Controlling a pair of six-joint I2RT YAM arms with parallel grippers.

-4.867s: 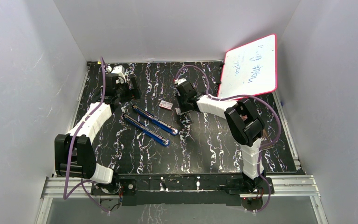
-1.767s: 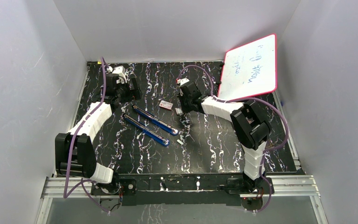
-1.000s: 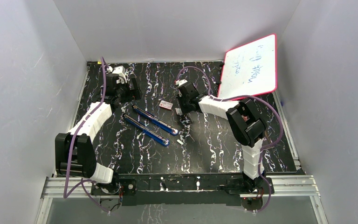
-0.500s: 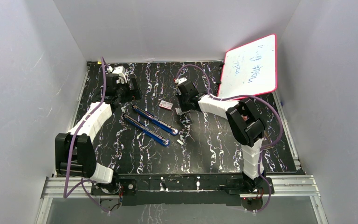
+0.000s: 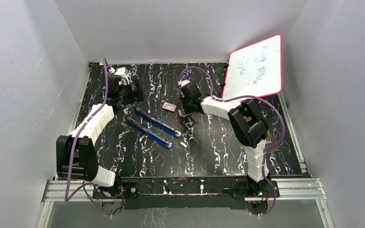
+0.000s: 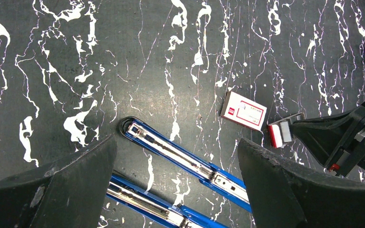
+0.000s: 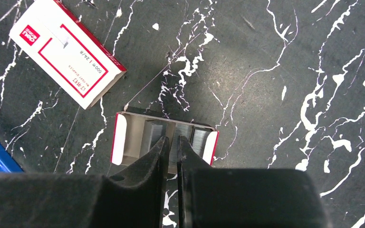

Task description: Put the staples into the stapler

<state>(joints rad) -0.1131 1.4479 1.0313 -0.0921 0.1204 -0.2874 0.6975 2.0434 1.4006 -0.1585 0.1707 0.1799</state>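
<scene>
Right wrist view: the right gripper (image 7: 174, 142) is narrowing its jaws from a wider gap, now pinching the staples (image 7: 183, 129) inside the open tray (image 7: 120, 139), right of the stapler (image 5: 154, 126). Extraction appears next. The left gripper (image 6: 176, 141) is hanging fully spread, empty.

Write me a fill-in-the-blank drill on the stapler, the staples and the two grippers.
1. The long blue metal stapler lies swung ___, its silvery channel showing.
2. The silvery-grey staples sit in a small red-ended cardboard tray, and the gripper reaching into it is the robot's ___ one.
3. The other gripper, jaws wide apart, hangs behind the blue ___.
Missing words: open; right; stapler.
</scene>
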